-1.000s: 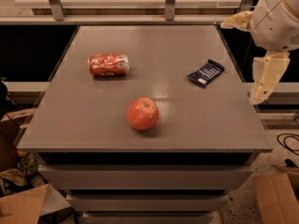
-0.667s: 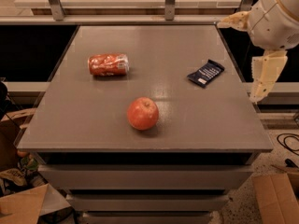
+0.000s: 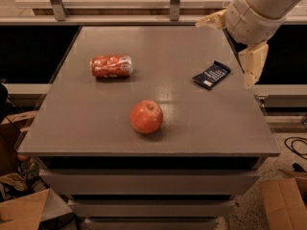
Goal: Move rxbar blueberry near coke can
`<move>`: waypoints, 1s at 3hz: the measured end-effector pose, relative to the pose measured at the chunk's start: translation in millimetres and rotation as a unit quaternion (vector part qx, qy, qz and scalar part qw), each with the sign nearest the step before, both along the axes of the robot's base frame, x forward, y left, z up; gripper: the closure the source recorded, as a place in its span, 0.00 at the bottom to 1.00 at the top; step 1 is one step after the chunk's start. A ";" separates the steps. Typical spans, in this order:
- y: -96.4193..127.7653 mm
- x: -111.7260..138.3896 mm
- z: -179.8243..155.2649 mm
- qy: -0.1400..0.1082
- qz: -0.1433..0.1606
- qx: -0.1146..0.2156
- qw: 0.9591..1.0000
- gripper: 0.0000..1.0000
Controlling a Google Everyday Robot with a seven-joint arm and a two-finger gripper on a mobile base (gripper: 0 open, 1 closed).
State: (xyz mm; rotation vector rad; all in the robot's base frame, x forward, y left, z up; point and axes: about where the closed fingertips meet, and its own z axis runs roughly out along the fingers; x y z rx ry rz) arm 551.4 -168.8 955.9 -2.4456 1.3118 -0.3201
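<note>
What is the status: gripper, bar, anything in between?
Gripper open, empty, at right edge of table beside rxbar blueberry. It lies flat, apart from coke can. Apple in front of the direct line.

Tabletop: carries three items, all apart from one another.
- Can: left rear, lying on its side, its length running left to right.
- Bar: right side, lying flat, well apart from the can and slightly nearer the front.
- Apple: centre front, between can and bar and nearer the front edge than either.

End effector: above the right rear corner, fingers spread, one over the rear edge, the other just right of the bar.

Floor: box front left, box front right.
</note>
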 end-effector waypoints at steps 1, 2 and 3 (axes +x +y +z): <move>7.5 19.2 -9.4 -0.013 0.039 -0.045 0.998 0.00; 10.8 37.0 -23.3 -0.020 0.051 -0.095 0.994 0.00; 8.4 56.0 -43.1 -0.012 0.049 -0.134 0.990 0.00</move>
